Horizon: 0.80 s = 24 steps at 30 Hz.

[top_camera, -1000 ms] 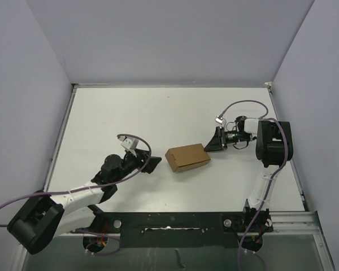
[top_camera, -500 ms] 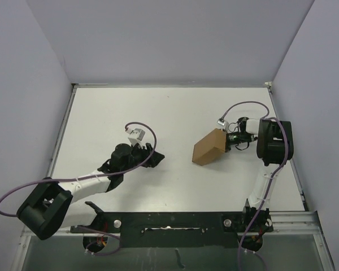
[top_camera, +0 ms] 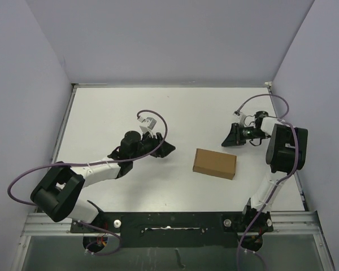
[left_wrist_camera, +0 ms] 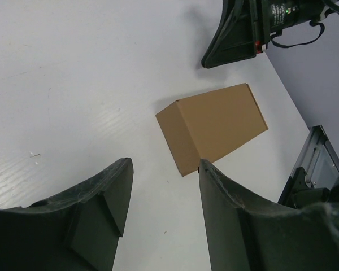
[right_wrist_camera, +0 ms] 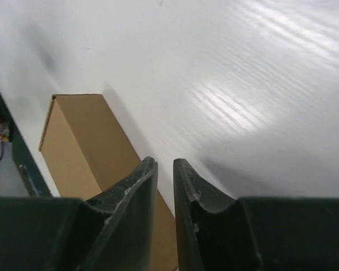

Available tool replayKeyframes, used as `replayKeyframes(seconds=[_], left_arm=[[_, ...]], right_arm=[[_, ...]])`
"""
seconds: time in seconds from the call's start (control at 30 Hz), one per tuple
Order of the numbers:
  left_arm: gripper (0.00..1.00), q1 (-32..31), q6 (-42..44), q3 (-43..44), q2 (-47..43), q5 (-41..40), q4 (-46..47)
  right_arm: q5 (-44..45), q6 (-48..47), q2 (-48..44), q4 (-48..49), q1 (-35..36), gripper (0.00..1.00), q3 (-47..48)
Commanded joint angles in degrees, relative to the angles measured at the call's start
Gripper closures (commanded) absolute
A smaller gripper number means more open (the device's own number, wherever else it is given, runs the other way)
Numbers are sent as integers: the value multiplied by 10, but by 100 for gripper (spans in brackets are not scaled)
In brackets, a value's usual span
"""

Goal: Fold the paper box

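Since the earlier frames the paper box (top_camera: 214, 164) has left the right gripper (top_camera: 230, 136) and now lies flat on the white table (top_camera: 130, 113), closed, with its long side running roughly left-right. It sits right of centre, between the two arms and touching neither.

Right gripper: just beyond the box's far right corner and apart from it. Fingers nearly pressed together, with a thin slit between them (wrist view) and nothing pinched.

Left gripper (top_camera: 165, 149): has swung toward the box and sits to its left, near but clear of it. Fingers spread, empty, with the box in sight between them.
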Motion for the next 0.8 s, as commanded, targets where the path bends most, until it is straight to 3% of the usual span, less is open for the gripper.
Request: replayKeyframes(seconds=[0.0,0.07,0.17,0.27,0.43,0.6,0.77], left_arm=[[52,-2,-9,9,-4,8,30],[52,-2,-18,0,-13,5,30],[50,7,-40,-13,-25,16,34],[48,17,-59,-32,-45,21,34],[41,32,-64,-85,-111,-1,5],[31,51,-67,-123,-186,-9,-37],[27,58,-73,-141,-239,-9,-73]], right_arm=[[90,-43,-82,29,-25,79,6],[113,-56,-122,39,-28,78,-5],[56,-123,-167,2,-28,77,-5],[8,-275,-188,-107,-28,77,9],[47,-505,-257,-243,-34,77,-24],[139,-555,-328,-274,-46,79,-74],[216,-547,-356,-233,-47,84,-143]])
